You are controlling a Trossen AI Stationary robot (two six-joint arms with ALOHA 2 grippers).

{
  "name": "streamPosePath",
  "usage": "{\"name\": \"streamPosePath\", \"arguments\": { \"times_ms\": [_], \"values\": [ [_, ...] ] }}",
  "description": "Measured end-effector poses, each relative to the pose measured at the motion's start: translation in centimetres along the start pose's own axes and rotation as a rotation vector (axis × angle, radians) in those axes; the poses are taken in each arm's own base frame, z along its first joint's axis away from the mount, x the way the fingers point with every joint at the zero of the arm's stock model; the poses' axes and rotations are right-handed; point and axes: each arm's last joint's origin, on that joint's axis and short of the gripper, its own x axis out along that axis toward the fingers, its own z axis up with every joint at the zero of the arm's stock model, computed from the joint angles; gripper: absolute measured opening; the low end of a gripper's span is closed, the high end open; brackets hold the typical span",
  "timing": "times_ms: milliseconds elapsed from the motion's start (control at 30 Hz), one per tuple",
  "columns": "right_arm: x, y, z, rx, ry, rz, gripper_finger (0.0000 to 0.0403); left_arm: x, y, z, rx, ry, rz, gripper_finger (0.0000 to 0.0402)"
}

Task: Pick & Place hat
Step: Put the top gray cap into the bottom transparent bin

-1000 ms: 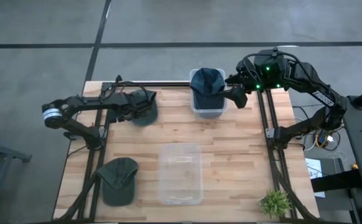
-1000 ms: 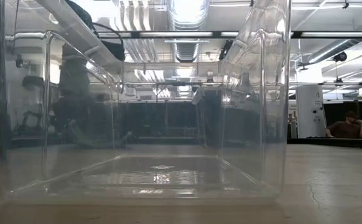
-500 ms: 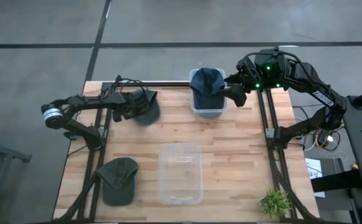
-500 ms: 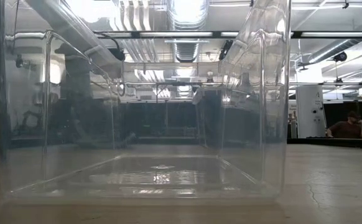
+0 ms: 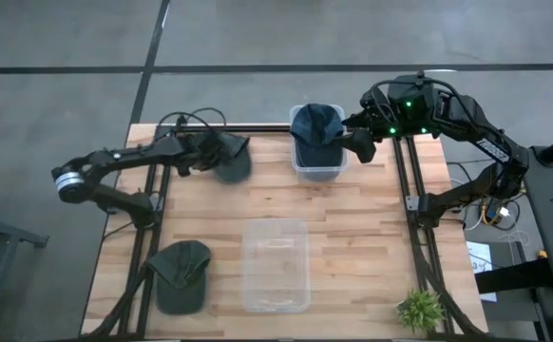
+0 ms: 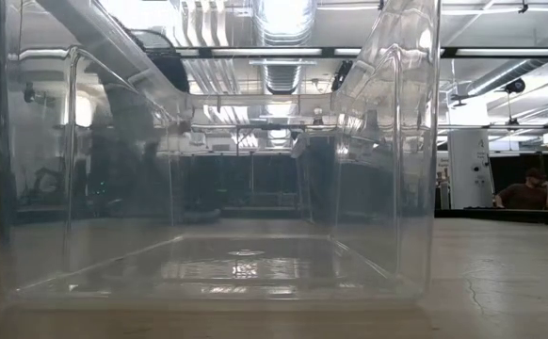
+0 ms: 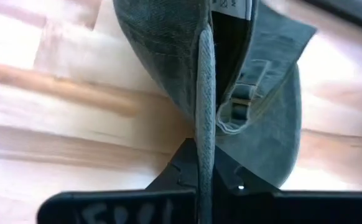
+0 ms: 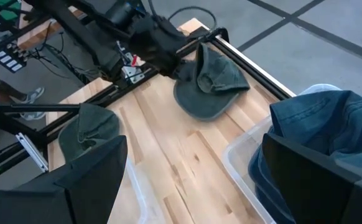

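As the left arm swung inward along the far edge of the surface [image 5: 352, 247], the grey-green cap [image 5: 231, 158] clamped in the left claw [image 5: 207, 152] travelled with it, from near the far left corner a second earlier to a position closer to the small clear tub [image 5: 317, 166]. The left wrist view showed the claw's fingers [image 7: 196, 171] pinched together on the cap's back edge beside the adjuster strap, with the cap hanging clear of the wood. This shift indicated that the pick was complete and the carry stage was in progress; the destination could not be confirmed from the views. The small clear tub at the far centre already held a blue denim cap [image 5: 315, 123], which filled most of it. The large clear bin [image 5: 276, 266], nearer the front of the surface, held nothing. A second grey-green cap [image 5: 181, 274] lay on the surface at the front left, well apart from both containers. The right claw [image 5: 360, 142] waited just beside the small tub with its fingers spread apart, holding nothing. A small plant [image 5: 420, 309] stood at the front right corner.
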Motion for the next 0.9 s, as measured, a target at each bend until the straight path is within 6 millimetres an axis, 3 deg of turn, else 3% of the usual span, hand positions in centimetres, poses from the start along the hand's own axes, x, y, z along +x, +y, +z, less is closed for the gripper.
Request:
{"name": "streamPosePath", "arguments": {
  "times_ms": [300,600,900],
  "values": [
    [0.0,0.0,0.0,-0.008,0.0,0.0,0.0366,-5.9,-0.3,1.6,-0.05,-0.103,-0.241,0.0003],
    [0.3,0.0,0.1,-0.001,0.004,0.001,0.0366,-12.9,-0.8,3.6,-0.141,-0.284,-0.64,0.0003],
    [1.6,1.6,0.9,0.025,-0.072,0.09,0.0366,-17.9,-2.2,3.5,-0.069,-0.267,-0.849,0.0003]
  ]
}}
